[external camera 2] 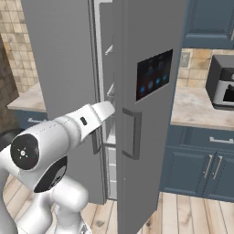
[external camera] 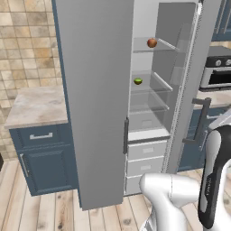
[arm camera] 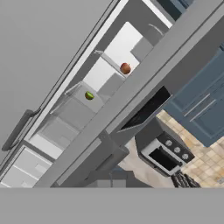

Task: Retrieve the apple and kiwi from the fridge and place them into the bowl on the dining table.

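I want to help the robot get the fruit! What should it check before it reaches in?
1. Fridge door open: ok, the right door stands ajar and the white shelves show.
2. Apple in sight: ok, on an upper shelf.
3. Kiwi in sight: ok, on the shelf below the apple.
4. Fruits apart: ok, on separate shelves.
5. Gripper ready to grab: not ok, it is shut and must open first.
6. Bowl's spot known: cannot tell.

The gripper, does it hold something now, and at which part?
Nothing is held. The apple and the kiwi lie on fridge shelves.
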Available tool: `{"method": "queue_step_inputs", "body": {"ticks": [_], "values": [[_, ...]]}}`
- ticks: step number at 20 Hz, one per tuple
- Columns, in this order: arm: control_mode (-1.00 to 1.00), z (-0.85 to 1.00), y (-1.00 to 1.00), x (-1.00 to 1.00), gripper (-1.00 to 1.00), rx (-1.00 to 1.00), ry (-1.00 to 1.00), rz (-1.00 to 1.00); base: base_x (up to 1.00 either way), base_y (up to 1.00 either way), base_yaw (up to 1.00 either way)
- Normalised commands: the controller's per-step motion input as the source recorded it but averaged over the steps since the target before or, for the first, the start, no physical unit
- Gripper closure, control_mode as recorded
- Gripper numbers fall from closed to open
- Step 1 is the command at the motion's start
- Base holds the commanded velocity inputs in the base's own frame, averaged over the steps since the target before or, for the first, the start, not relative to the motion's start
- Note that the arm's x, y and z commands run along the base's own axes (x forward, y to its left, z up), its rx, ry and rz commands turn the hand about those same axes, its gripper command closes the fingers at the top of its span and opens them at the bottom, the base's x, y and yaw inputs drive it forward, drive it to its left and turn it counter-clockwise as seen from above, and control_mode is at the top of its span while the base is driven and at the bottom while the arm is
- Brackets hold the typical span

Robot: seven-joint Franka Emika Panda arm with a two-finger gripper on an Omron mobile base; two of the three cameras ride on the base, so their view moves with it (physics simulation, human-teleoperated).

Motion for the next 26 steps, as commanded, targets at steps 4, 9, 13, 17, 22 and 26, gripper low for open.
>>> {"method": "queue_step_inputs", "body": {"ticks": [4,9,13,17,22,26], "values": [[-1.00,0.37,0.90,0.00,-1.00,-0.45,0.17,-0.01,0.00,0.00,0.00],[-1.00,0.04,0.66,0.00,-1.00,-0.42,0.13,-0.01,0.00,0.00,0.00],[-1.00,0.06,0.23,0.00,-1.00,-0.32,0.20,-0.01,0.00,0.00,0.00],[-1.00,-0.02,0.00,0.05,-1.00,-0.30,0.10,0.00,0.00,0.00,0.00],[-1.00,-0.07,0.00,0.36,-1.00,-0.24,0.04,0.00,0.00,0.00,0.00],[-1.00,-0.19,0.11,0.66,-1.00,-0.17,0.02,0.00,0.00,0.00,0.00]]}}
